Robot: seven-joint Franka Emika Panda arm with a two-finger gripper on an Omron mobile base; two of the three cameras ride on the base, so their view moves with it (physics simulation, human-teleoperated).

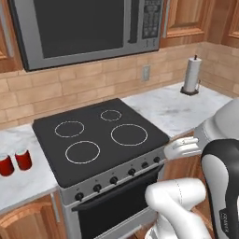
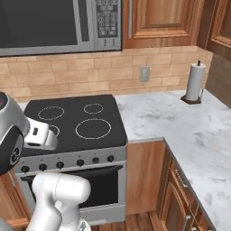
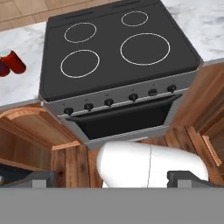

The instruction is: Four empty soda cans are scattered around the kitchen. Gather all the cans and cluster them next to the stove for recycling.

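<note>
Two soda cans [image 1: 15, 162] stand side by side on the bench [image 1: 28, 179] just left of the stove [image 1: 100, 135]; the remaining cans are yet to be gathered. The jaws are apart and empty. Next, search other bench stretches, then approach a can from above, upright.

Everything around me is lit evenly and brightly, with no clear source and hardly any cast shadows. The stove [image 1: 100, 135] glass is flat matte black, without glare. Edges look soft and slightly blurred, the marble worktop [image 2: 180, 122] smeared.
</note>
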